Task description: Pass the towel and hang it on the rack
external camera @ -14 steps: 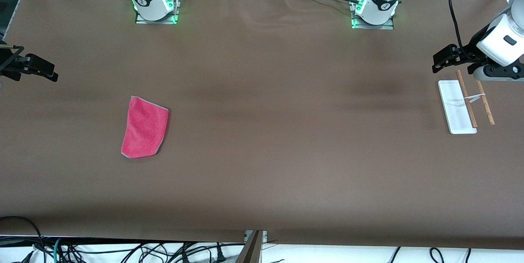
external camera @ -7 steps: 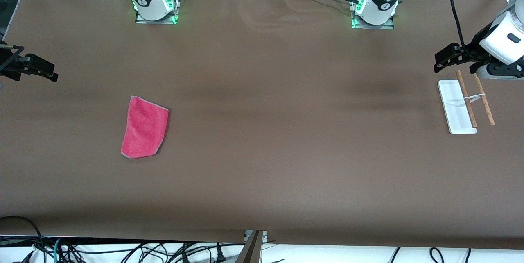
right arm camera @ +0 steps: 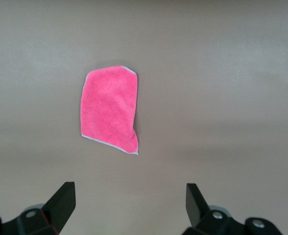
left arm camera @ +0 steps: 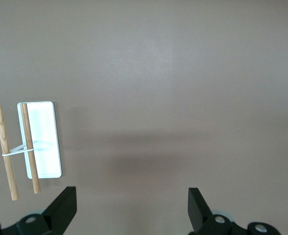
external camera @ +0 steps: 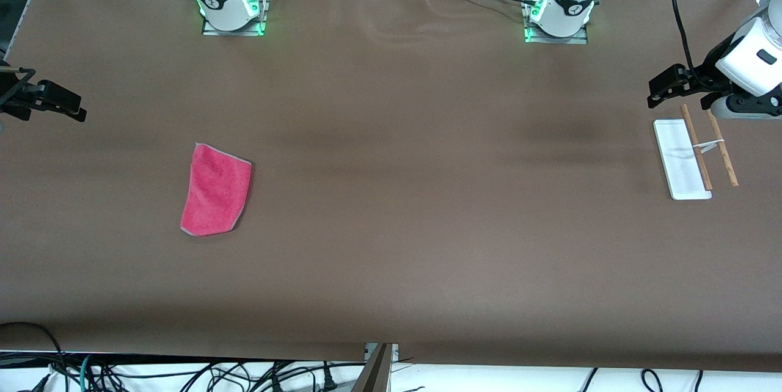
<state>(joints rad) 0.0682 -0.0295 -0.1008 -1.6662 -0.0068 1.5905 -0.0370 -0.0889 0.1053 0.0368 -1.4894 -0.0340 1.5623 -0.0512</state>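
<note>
The towel (external camera: 216, 190) is seen lying flat on the brown table (external camera: 397, 227), toward the right arm's end, nearer to the front camera than either gripper's place. The rack (external camera: 695, 157) is set on the table toward the left arm's end, well apart from the towel. The right gripper (right arm camera: 129, 205) is held in the air, fingers spread wide and empty, at its end of the table. The left gripper (left arm camera: 132, 208), likewise spread and empty, is held over the table just beside the rack.
</note>
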